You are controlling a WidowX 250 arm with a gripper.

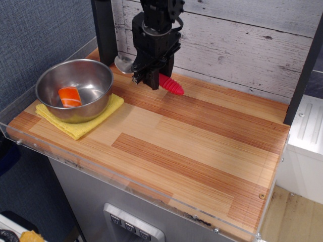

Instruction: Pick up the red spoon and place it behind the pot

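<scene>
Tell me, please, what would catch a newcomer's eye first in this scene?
Probably the black gripper at the back of the wooden table, shut on the red spoon, whose handle sticks out to the right. Next, the shiny pot at the left on a yellow cloth, with an orange block inside.

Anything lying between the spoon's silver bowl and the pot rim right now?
Nothing. In the one camera view, only bare wooden tabletop separates the red spoon, shut in the hand, from the pot. The yellow cloth lies under the pot.
</scene>
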